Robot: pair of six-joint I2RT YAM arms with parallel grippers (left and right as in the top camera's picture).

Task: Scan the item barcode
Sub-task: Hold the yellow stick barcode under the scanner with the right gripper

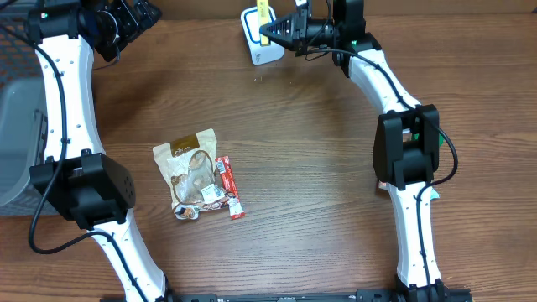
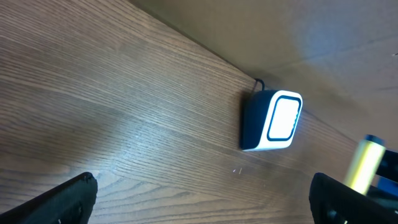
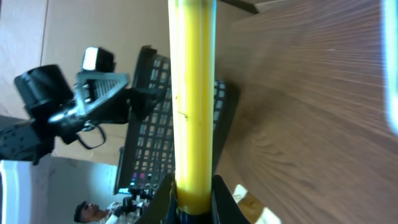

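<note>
right gripper [image 3: 193,194]: clamped tight on the yellow tube [image 3: 193,93], tube pokes straight out past the jaws, right by the scanner [image 2: 273,121] | left gripper [image 1: 138,18]: jaws wide apart, scanner out ahead of them

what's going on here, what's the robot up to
The right gripper is shut on a yellow tube and holds it up close to the small blue-and-white scanner at the far edge of the table. The left gripper is open and empty, off at the far left. A snack bag and a red bar lie side by side mid-table.
</note>
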